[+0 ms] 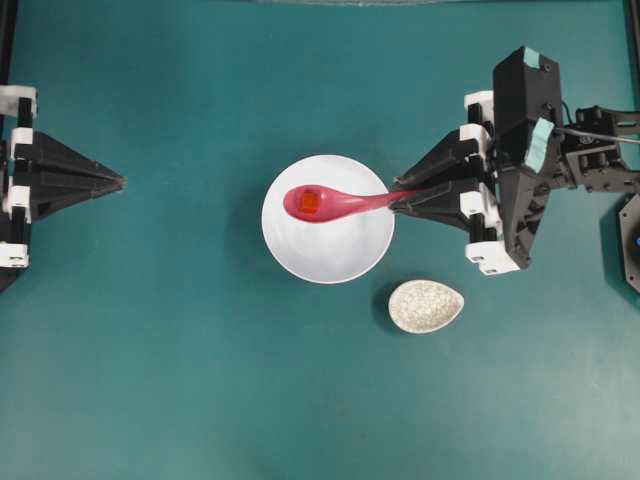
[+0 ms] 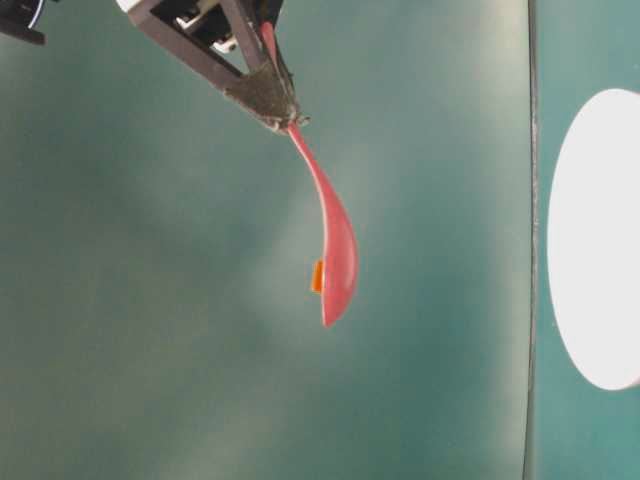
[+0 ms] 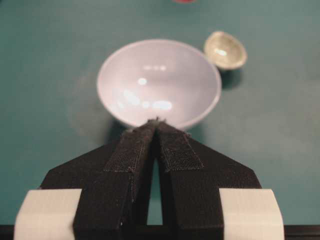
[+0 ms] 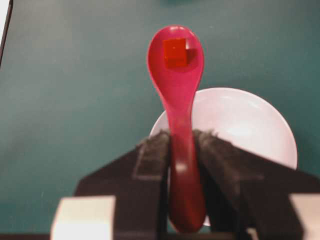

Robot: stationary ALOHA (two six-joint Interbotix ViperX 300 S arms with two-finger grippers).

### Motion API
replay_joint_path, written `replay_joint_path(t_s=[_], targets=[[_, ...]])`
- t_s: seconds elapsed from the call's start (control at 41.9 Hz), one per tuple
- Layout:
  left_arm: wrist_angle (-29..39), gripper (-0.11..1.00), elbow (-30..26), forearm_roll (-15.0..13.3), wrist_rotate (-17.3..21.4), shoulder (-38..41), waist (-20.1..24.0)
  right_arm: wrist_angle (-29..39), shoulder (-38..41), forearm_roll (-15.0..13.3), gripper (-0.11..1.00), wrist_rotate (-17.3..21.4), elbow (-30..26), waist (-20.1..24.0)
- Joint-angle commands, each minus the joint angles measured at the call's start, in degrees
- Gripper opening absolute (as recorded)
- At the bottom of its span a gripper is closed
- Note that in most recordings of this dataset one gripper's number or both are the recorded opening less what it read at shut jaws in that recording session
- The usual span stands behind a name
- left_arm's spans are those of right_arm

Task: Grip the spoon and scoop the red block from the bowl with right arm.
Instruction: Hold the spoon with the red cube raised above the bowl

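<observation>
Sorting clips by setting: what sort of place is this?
Probably a robot lab bench: a bare teal tabletop, two black arms, and only props, a white bowl, a small speckled dish, a glossy pink-red spoon and a small red block.

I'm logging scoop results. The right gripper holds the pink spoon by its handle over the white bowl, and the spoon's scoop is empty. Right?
Not quite: the scoop is not empty. The overhead view shows the red block sitting in the spoon, and the right wrist view confirms it. The rest holds: the right gripper grips the handle over the bowl.
</observation>
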Motion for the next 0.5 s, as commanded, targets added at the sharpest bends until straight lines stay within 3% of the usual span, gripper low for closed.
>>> replay_joint_path(t_s=[0.0,0.478], targets=[[-0.26,0.01,-1.32,0.18,0.00,0.00,0.00,-0.18,-0.88,-0.09,0.24,0.09,-1.58,0.18],[-0.26,0.00,-1.32,0.18,0.18,0.35,0.00,-0.44,-0.88,-0.09,0.24,0.09,-1.58,0.18]])
